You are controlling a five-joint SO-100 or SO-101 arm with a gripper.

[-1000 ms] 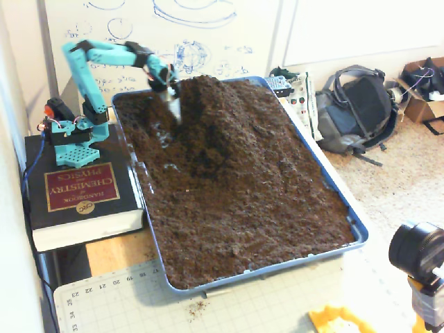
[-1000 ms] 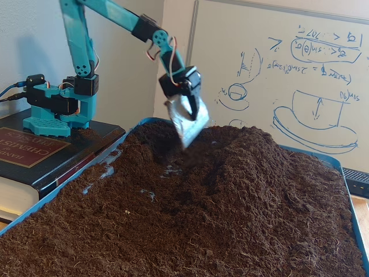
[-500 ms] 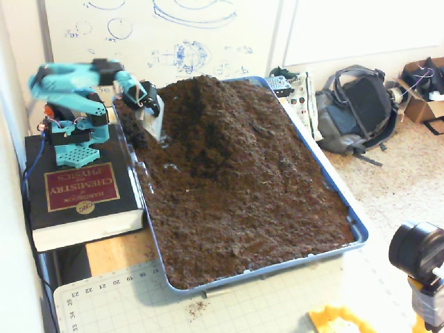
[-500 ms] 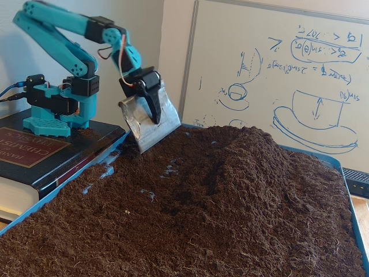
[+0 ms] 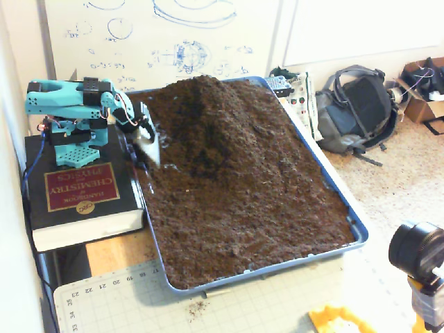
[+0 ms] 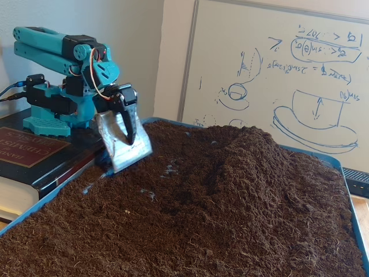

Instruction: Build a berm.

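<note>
The berm point(image 5: 201, 104) is a humped mound of dark-brown crumbly soil at the far end of the blue tray point(image 5: 336, 191); in a fixed view from low down the berm point(image 6: 242, 156) rises at centre right. The teal arm is folded low over its base. Its gripper point(image 5: 148, 144) holds a flat metal scoop blade, with the black finger point(image 6: 128, 118) pressed flat against it. The blade point(image 6: 124, 149) tilts down, its edge touching the low soil at the tray's left rim, left of the berm. The blade carries no soil that I can see.
The arm's base stands on a thick black book point(image 5: 76, 191) left of the tray. Flatter soil point(image 5: 243, 208) fills the tray's near part. A whiteboard point(image 6: 288, 75) stands behind, a backpack point(image 5: 361, 107) lies at the right, and a cutting mat point(image 5: 243, 305) and a camera point(image 5: 416, 253) sit in front.
The arm has folded back and swung the blade from left of the berm, at the tray's far end, down and leftward to the low soil by the tray's left rim. The berm looks unchanged.
</note>
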